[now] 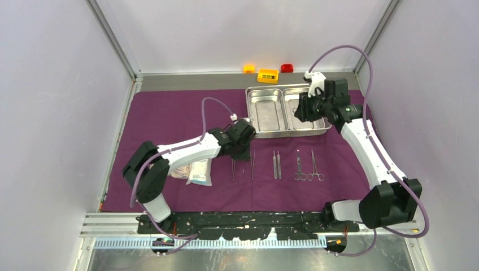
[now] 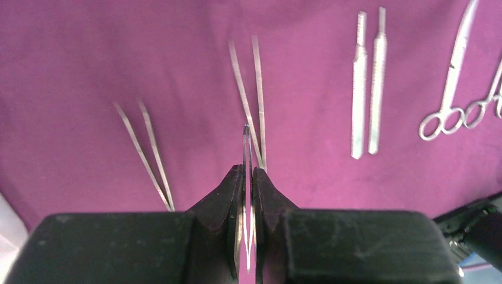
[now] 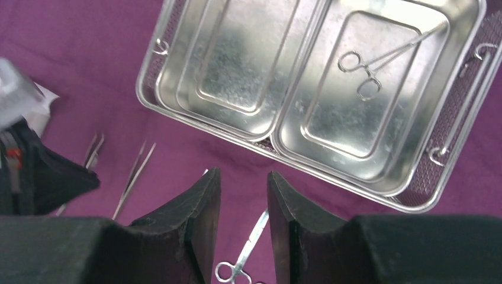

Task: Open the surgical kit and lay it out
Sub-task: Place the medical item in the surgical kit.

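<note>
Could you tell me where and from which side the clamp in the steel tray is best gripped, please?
The clamp lies flat, diagonal, mid-compartment in the tray, whose walls block a sideways approach. So probably come from straight above, jaws set across the diagonal, and pinch the paired shanks just past the finger rings.

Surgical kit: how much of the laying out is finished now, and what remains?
Done: the purple cloth is spread; two tweezers, two flat handles, two ring-handled instruments and the packets lie on it. In hand: the left tool is shut on a third pair of tweezers. Left: one clamp lies in the tray's right compartment; the open right tool hovers near it.
</note>
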